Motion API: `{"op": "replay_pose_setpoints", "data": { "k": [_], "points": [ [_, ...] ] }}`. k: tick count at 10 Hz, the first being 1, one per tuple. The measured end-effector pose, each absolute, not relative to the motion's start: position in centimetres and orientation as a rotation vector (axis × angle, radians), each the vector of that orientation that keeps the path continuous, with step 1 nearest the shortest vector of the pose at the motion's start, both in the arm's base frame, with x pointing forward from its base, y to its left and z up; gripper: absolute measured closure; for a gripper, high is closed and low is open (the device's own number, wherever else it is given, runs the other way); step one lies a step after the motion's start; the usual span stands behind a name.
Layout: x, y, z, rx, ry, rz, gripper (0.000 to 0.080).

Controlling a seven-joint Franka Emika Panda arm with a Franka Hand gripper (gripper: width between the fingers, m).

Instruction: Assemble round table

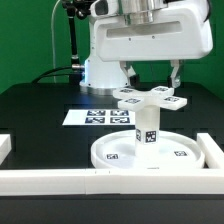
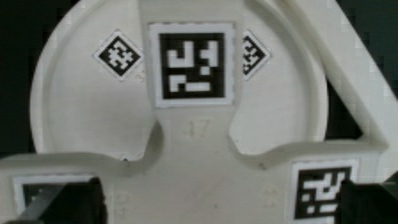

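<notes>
White plastic rail bars (image 1: 45,181) edge the near side of the black tabletop (image 1: 35,105), w/ a stub at the exterior view's left and another stretch at its right; can't count separate pieces.

Just behind the front rail lies 1 large white rimmed disc (image 1: 118,150), flat, 2 tags showing on its face. 1 short thick white cylinder post (image 1: 147,129) stands upright approx at the disc's centre, tags on its side. On top of the post sits 1 white cross-shaped piece (image 1: 150,98), level, arms out both ways, approx 4 tags visible on its top.

Farther back, 1 flat white marker board (image 1: 92,117) lies on the table, partly hidden by the post.

1 gripper (image 1: 151,85) hangs over the cross, w/ 2 fingers (image 1: 128,73) spread wide and nothing clamped; can't tell if the tips touch the cross.

Wrist view: the cross (image 2: 196,140) fills the frame close-up, w/ 5 tags and 2 cut off at the edge.
</notes>
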State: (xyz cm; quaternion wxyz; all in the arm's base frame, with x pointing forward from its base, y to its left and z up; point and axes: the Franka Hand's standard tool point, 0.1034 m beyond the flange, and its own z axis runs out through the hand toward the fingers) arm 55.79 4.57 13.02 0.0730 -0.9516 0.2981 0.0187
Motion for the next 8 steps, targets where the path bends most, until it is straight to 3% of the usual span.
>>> {"op": "replay_pose_setpoints", "data": {
  "k": [5, 8],
  "points": [
    [55.64, 4.54, 13.54, -2.970, 0.319, 0.021, 0.0150],
    [55.89, 4.28, 13.51, -3.015, -0.370, -0.033, 0.0150]
  ]
}}
